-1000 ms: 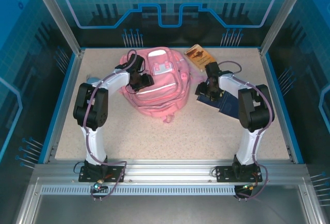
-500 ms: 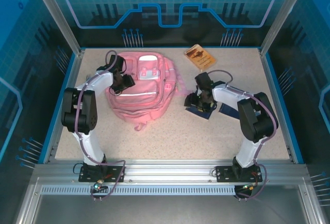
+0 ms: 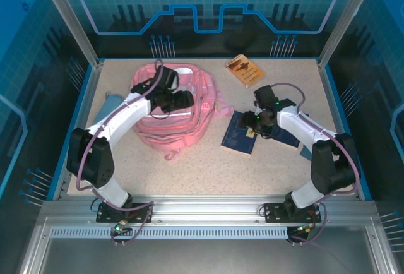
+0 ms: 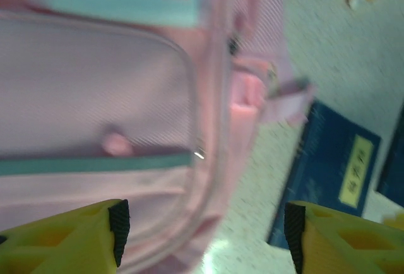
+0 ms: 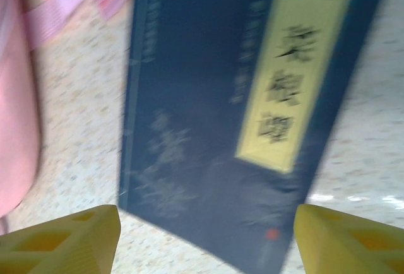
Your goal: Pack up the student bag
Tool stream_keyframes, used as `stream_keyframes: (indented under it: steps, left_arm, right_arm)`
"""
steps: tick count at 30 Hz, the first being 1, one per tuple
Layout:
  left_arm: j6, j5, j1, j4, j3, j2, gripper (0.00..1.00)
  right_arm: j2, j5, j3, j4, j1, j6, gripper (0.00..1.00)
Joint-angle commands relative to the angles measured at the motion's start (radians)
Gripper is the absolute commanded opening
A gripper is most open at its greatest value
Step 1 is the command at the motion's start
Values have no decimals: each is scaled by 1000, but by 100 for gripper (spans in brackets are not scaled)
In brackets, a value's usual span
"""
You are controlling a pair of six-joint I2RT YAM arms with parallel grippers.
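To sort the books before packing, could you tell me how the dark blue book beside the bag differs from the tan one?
The dark blue book looks larger than the tan book. The dark blue book lies beside the student bag; the tan book lies near the far edge. Both lie flat.

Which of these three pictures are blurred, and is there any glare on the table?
Top external: sharp and evenly lit, student bag and blue book clear-edged. Left wrist: bag and book softly blurred. Right wrist: the book's yellow label slightly soft, readable; bright glare spots on the table.
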Motion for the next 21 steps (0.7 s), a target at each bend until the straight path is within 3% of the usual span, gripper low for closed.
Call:
stream_keyframes:
  steps: [1, 8, 21]
  left_arm:
    - [-74, 87, -89, 3, 42, 64, 68]
    - [-106, 93, -261, 26, 173, 286, 65]
    - [-16, -151, -396, -141, 474, 633, 53]
  right_arm:
    - [41, 22, -28, -49, -59, -48, 73]
    - [113, -30, -51, -3, -108, -65, 66]
    - [192, -121, -50, 48, -108, -61, 49]
